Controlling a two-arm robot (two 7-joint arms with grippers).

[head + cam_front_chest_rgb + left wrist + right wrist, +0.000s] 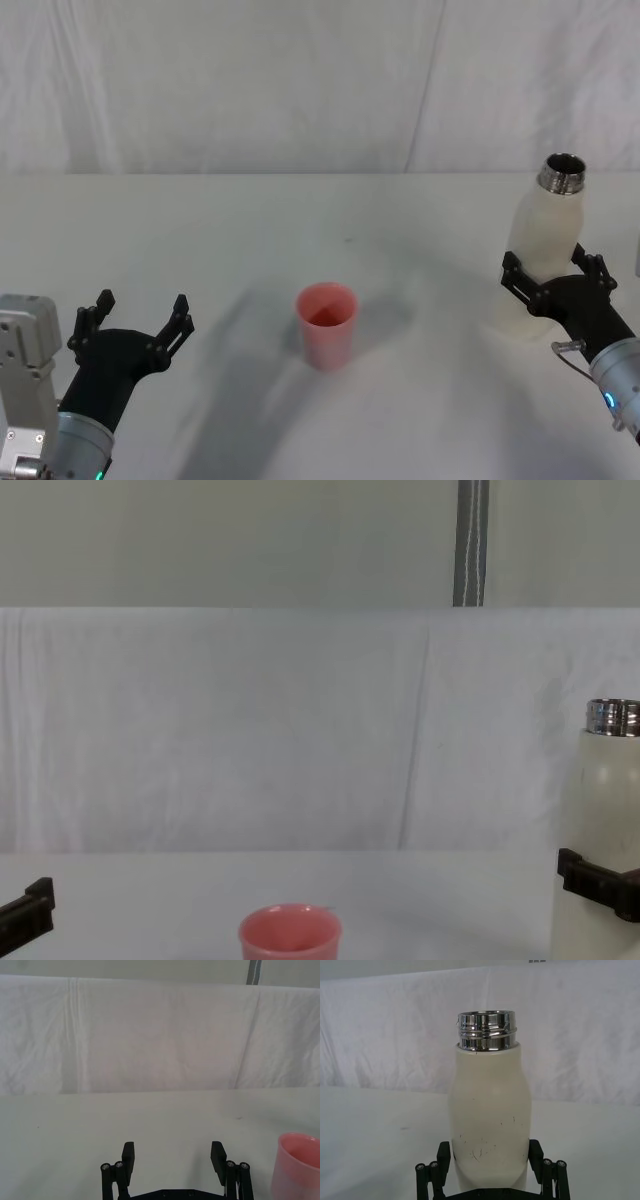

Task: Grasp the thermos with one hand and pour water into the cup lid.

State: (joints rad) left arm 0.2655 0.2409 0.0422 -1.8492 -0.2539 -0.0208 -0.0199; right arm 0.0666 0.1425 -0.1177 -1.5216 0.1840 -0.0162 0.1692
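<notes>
Thermos: tall cream-white cylindrical thermos [540, 262] with rounded shoulders and an open, shiny threaded steel neck; upright on the white table [260, 250], far right side in the head view; small dark scuffs on the lower wall in the right wrist view [490, 1115]; right edge of the chest view [600, 820], steel neck on top.

Right gripper: black two-fingered right gripper [553, 278] on a grey wrist, open around the thermos's lower body, one finger on each side, not gripping it; same pose in the right wrist view [490, 1167].

Cup lid: small round pink cup lid [326, 324] with a plain matte wall, upright and open-mouthed near the table's middle, well apart from the thermos, between the two grippers; lower edge of the chest view [289, 938]; at the edge of the left wrist view [298, 1166].

Left gripper: black two-fingered left gripper [137, 322] on a pale grey boxy wrist, low at the near left, fingers spread wide with nothing between them, well apart from the cup lid; same spread in the left wrist view [173, 1162].

Backdrop: creased white cloth [300, 80] behind the table.
</notes>
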